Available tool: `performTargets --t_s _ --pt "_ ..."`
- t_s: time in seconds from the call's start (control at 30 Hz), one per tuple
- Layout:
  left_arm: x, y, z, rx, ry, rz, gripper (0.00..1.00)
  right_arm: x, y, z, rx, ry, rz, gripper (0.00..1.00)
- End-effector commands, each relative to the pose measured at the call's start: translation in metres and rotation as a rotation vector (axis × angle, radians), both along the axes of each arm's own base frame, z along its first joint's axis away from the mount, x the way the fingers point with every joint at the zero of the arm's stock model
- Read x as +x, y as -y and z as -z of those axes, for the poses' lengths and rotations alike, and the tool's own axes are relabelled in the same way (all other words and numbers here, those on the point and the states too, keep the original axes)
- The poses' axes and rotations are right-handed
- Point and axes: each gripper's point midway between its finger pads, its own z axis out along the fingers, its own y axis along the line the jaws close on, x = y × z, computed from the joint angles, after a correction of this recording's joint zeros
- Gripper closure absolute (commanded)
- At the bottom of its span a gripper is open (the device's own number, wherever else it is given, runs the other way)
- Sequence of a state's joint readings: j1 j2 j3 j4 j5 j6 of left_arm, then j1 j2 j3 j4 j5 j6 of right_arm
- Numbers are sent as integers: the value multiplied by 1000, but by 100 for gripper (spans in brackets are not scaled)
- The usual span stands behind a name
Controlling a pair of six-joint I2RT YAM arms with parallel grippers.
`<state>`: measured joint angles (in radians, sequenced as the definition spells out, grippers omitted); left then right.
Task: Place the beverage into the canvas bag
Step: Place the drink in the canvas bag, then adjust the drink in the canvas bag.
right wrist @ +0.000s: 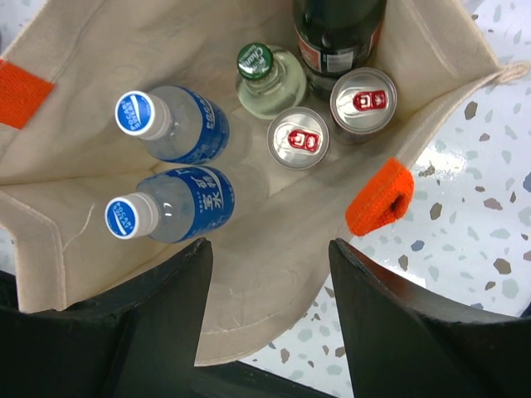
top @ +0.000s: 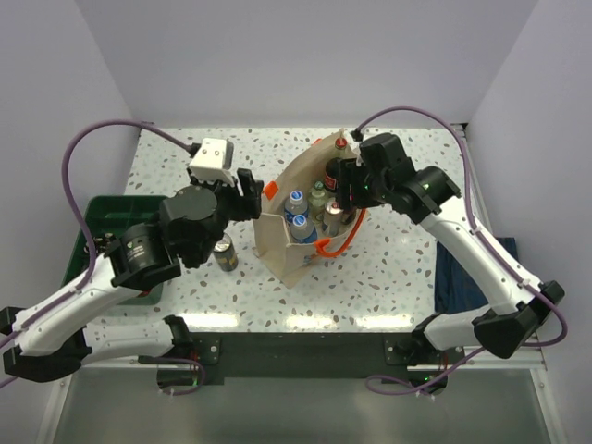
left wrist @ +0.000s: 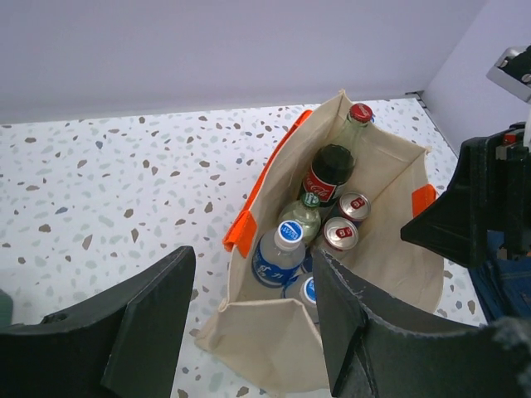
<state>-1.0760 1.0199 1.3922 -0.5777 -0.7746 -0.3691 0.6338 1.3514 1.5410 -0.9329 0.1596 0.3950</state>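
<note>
1. The canvas bag (top: 277, 248) stands open in the middle of the worktop (top: 176, 162), with its orange handles flopped over the sides. Inside it stand two blue-labelled bottles (right wrist: 187, 124), a green-capped bottle (right wrist: 265, 70), a dark cola bottle (left wrist: 328, 170) and two silver-topped cans (right wrist: 299, 138)
2. One more can (top: 225, 252) stands upright on the worktop just beside the bag on its left, under the left arm and near a green tray (top: 102, 217). It looks like the next drink to go in
3. The left hand (top: 248, 199) hovers by the bag's left rim, fingers part open and holding nothing. The right hand (right wrist: 270, 249) hangs over the bag's mouth, likewise part open and empty
4. The loose can is probably stiff but thin-walled, smooth and a little slippery, and fairly weighty if full. The best hold is round the middle of its side, fingers on opposite faces, kept upright and squeezed only moderately
5. The bag is soft cloth, so a nudge could fold a wall inward. A bare patch of bag floor shows beside the blue-labelled bottles, and lowering the can straight down there seems safest
</note>
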Motion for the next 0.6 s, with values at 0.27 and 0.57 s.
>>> performTargets --t_s 0.27,0.57 --pt "-9 -37 44 -7 -130 -170 36 16 -27 -54 34 123 -143 37" --pt "-18 -55 85 -8 -220 -251 36 -12 -92 -64 -26 179 -380 36"
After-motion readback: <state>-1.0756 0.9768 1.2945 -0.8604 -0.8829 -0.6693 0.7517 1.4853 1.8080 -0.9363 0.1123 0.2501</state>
